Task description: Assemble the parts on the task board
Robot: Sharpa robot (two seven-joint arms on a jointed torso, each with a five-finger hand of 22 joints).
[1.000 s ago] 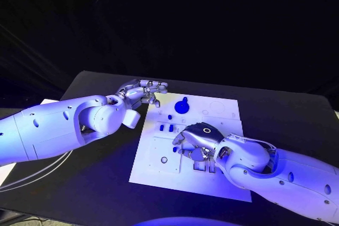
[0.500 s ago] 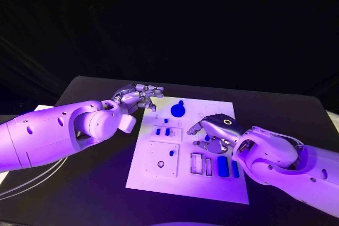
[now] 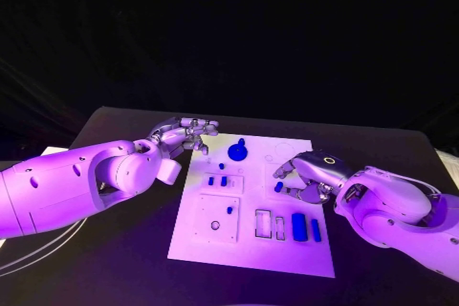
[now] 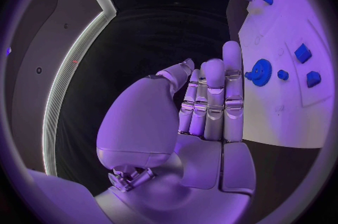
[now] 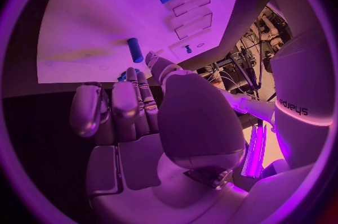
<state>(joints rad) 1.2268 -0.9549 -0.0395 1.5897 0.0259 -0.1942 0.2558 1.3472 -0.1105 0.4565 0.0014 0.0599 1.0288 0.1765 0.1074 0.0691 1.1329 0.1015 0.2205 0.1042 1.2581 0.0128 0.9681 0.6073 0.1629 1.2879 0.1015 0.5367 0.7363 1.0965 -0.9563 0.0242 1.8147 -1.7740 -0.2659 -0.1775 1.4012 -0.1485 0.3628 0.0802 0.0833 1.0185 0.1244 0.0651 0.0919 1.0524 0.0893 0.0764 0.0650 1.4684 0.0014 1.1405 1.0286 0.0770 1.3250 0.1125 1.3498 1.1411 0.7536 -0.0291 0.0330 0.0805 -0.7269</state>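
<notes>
Blue against the white task board (image 3: pixel 210 243), the small peg (image 3: pixel 278 186) is the part your next move turns on: it lies loose toward the board's right side, just beside the right hand (image 3: pixel 308 178), on the side toward the board's middle. In the right wrist view the peg (image 5: pixel 134 50) sits just past the fingertips (image 5: pixel 131 74), its long axis running roughly in line with them, so you would reach forward rather than sideways. The right hand has its fingers curled loosely over the board; I cannot tell from either view whether they already touch the peg, and nothing looks held. Your left hand (image 3: pixel 184 133) hovers at the board's far left corner, fingers straight and close together, holding nothing, with the blue gear (image 3: pixel 238 149) just beside it. Nearer you lie two blue bars (image 3: pixel 306 228) beside the empty outlined slots. The right hand is clearly the nearer one for the peg.
</notes>
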